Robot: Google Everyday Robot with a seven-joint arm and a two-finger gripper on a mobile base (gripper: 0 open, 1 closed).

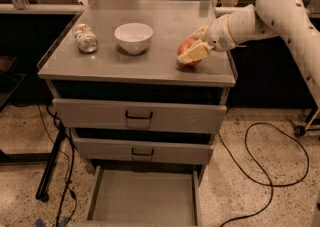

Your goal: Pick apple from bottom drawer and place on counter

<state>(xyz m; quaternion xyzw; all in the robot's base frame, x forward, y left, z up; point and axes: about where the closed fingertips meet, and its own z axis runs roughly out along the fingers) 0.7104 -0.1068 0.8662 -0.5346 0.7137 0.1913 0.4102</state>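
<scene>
The red-orange apple (186, 49) sits low over the right part of the grey counter (135, 63), at or just above its surface. My gripper (192, 46) reaches in from the right on the white arm and is shut on the apple, with one pale finger (195, 53) in front of it and one behind. The bottom drawer (143, 198) is pulled open below, and its flat grey tray holds nothing.
A white bowl (133, 37) stands mid-counter, left of the apple. A can (86, 38) lies on its side at the counter's left. Two upper drawers with black handles (138, 116) are closed. A black cable (260, 171) loops on the floor at right.
</scene>
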